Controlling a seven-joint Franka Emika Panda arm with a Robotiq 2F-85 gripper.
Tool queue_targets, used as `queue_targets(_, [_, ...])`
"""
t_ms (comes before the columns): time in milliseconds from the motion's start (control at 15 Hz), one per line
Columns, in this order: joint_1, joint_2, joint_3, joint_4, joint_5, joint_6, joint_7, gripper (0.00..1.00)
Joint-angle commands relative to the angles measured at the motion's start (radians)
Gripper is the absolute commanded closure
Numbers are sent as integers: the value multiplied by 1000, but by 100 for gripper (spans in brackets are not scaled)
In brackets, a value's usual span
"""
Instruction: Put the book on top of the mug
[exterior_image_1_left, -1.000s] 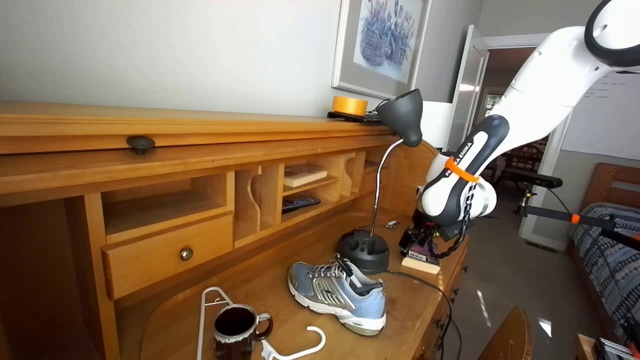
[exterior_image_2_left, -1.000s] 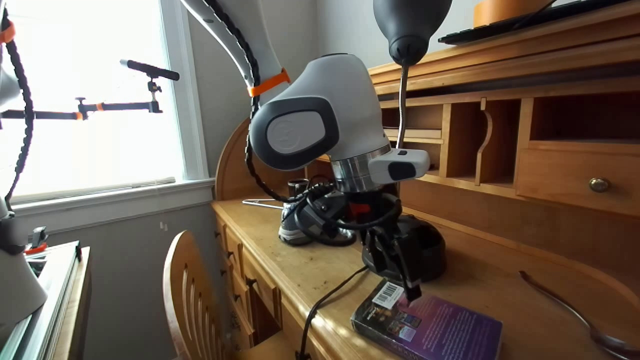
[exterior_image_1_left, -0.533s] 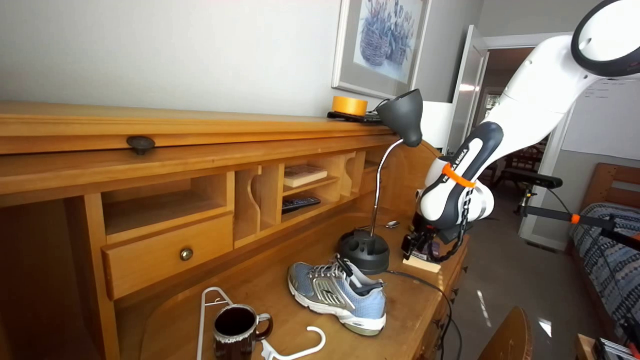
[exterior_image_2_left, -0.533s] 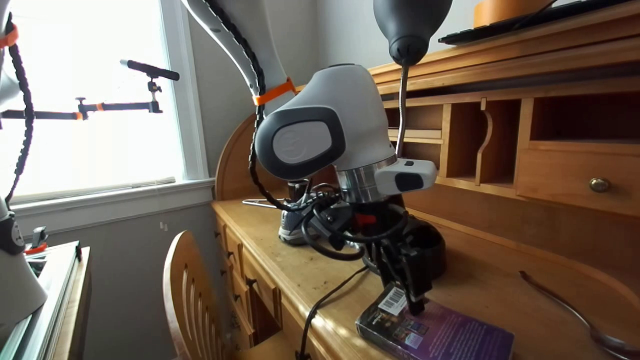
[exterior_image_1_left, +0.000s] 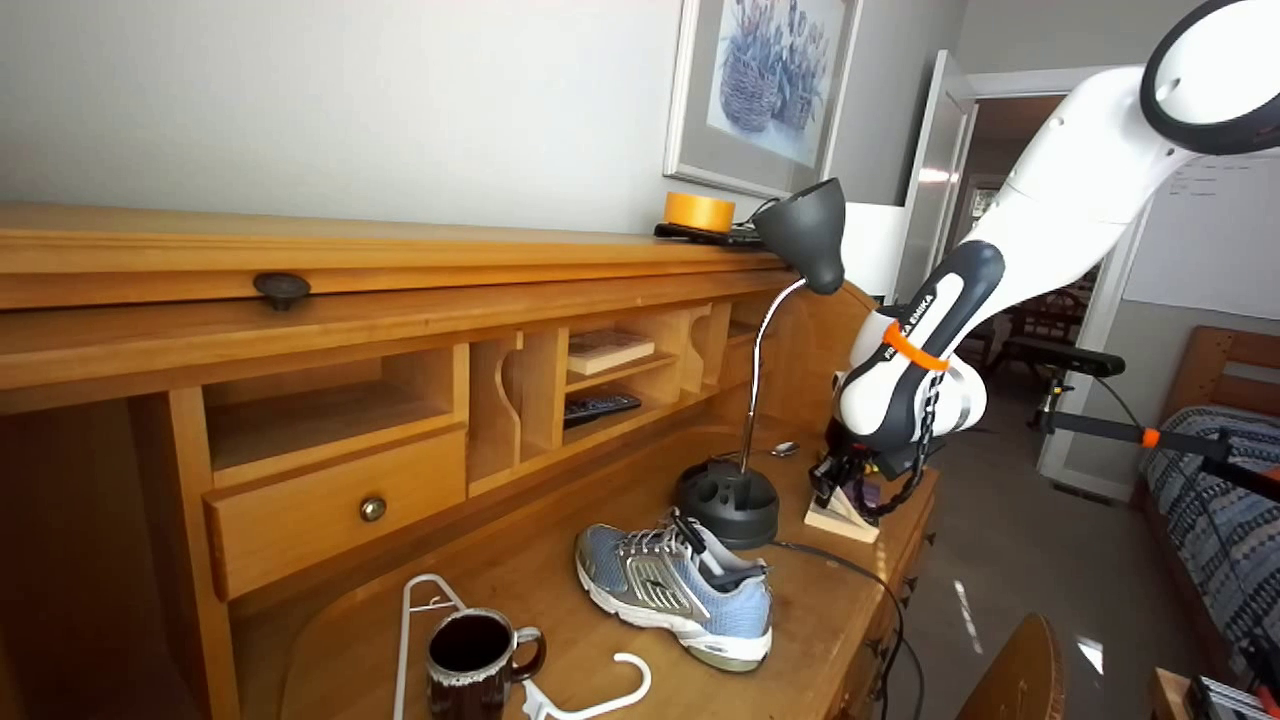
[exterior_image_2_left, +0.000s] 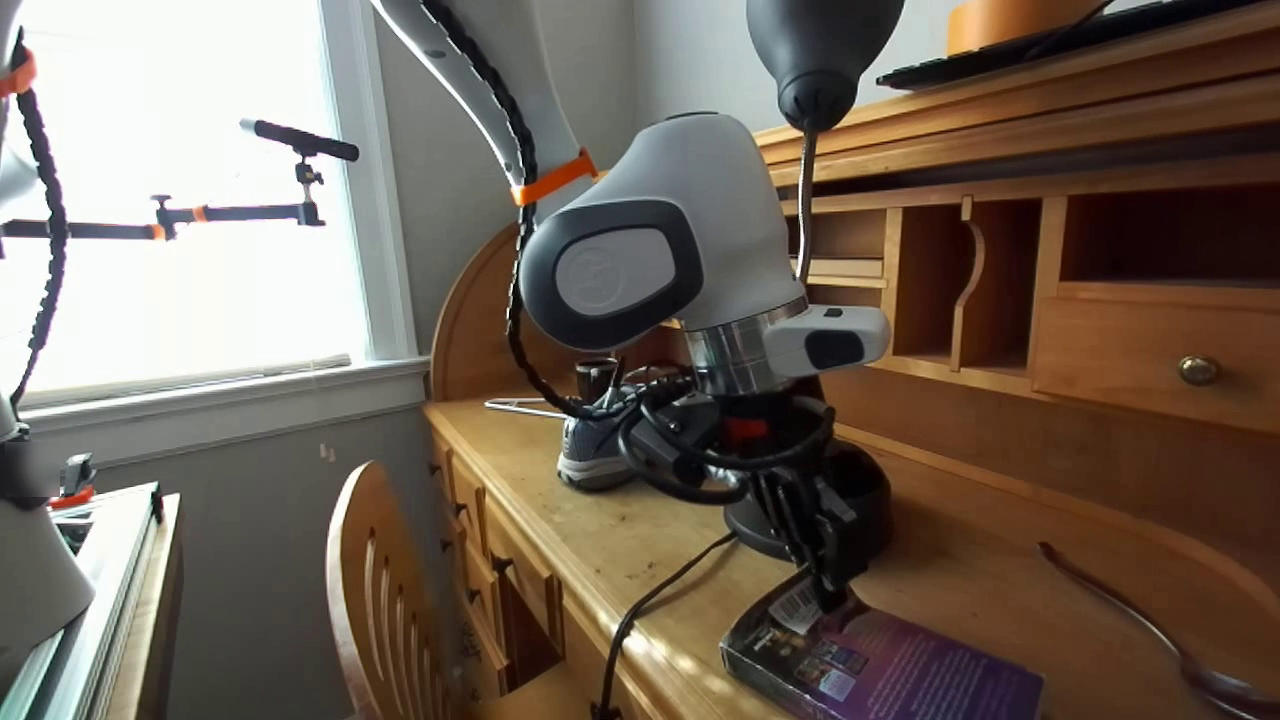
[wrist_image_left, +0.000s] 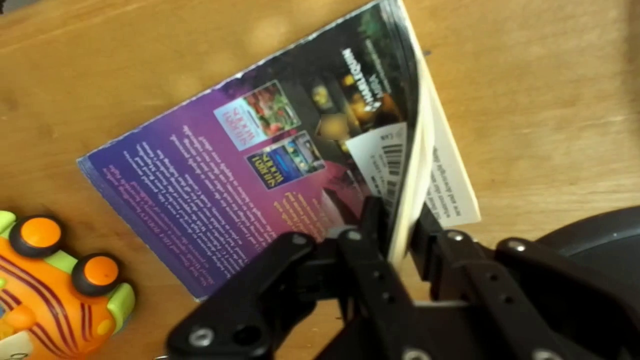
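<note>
The book (wrist_image_left: 200, 200), purple and dark with its back cover up, lies on the desk. My gripper (wrist_image_left: 402, 225) has its jaws on the back cover and some of its pages, pinched up into a ridge at the barcode end. The lower pages stay flat on the wood, as the cream page block (exterior_image_1_left: 838, 522) shows in an exterior view. There the dark brown mug (exterior_image_1_left: 470, 660) stands upright at the near end of the desk, its handle toward the sneaker. Farther off in an exterior view, the mug (exterior_image_2_left: 596, 372) appears behind the shoe.
A grey-blue sneaker (exterior_image_1_left: 680, 595) and a lamp base (exterior_image_1_left: 728, 505) stand between book and mug. A white hanger (exterior_image_1_left: 590, 706) lies by the mug. A cable (exterior_image_2_left: 650, 600) runs over the desk edge. Near the book are a spoon (exterior_image_2_left: 1130, 610) and an orange toy (wrist_image_left: 45, 310).
The gripper has come down onto the book and its jaws have closed, bending up the cover and some pages. In an exterior view the book has slid slightly to the right.
</note>
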Motion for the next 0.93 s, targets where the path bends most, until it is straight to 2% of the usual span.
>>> queue_targets(0, [24,-8,-29,9,-24,-88,43,97])
queue_targets(533, [52,-144,-53,-46,-40,-220,33,96])
queue_targets(867, [44,-250,-43,-83,-21,-291,16,96])
